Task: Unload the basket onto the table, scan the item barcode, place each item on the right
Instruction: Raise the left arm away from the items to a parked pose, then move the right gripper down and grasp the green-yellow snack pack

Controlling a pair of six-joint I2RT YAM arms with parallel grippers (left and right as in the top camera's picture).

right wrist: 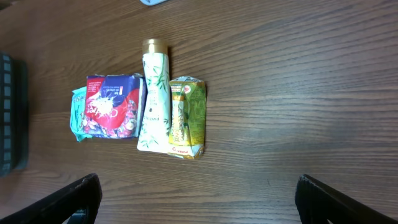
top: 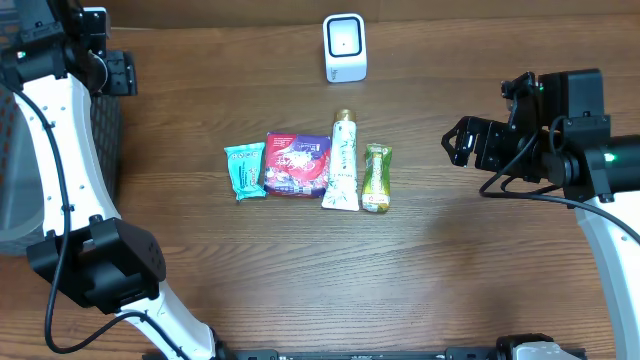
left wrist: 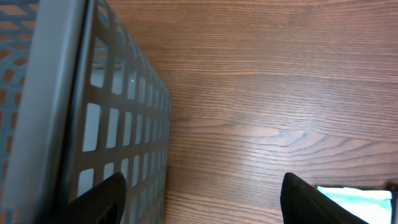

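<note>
Both pincers are held open, nothing gripped. The items [right wrist: 154, 106] are laid in a row on the bench [top: 450, 260], well to the left of the right pincer [right wrist: 199, 202], likely so one can be picked cleanly. The left pincer [left wrist: 205, 202] is seen beside the basket [left wrist: 112, 124], the scanner [top: 345, 47] untouched.

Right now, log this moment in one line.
left gripper open, empty | right gripper open, empty | four items in row | scanner untouched
</note>
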